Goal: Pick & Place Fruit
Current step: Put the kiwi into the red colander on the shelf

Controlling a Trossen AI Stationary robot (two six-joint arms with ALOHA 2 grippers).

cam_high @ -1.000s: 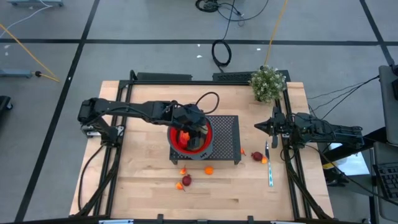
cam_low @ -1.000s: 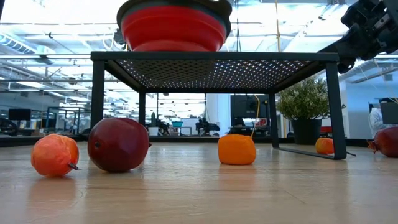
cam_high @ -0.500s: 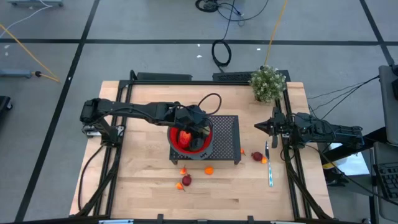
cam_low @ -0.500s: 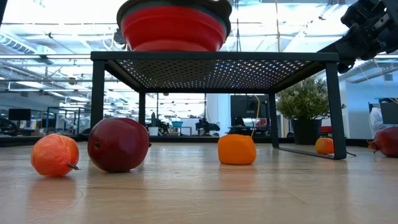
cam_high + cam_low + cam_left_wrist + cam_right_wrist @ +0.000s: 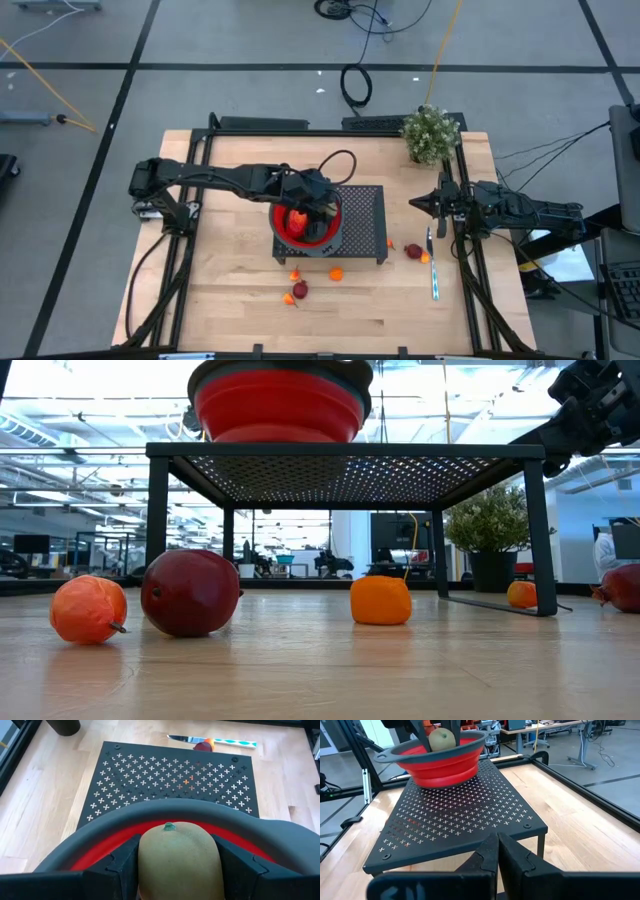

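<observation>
My left gripper hangs over the red bowl on the black perforated stand and is shut on a tan-brown oval fruit. The right wrist view shows that fruit at the height of the bowl's rim, its underside hidden by the bowl wall. A red-orange piece lies in the bowl. On the table near the stand lie small orange balls and a dark red fruit. Another dark red fruit lies to the right. My right gripper waits shut at the table's right side. My left gripper pinches the brown oval fruit between its two fingers, one finger on each long side. The fingers come from above, pointing down into the bowl. The fruit is tipped on its side with its stem end turned away from the wrist. Whether its underside rests on the bowl is hidden.
A leafy potted plant stands at the far right corner. A pale-handled utensil lies near the right edge. The stand has open room beneath it. Bare wood stretches across the table's left and near parts.
</observation>
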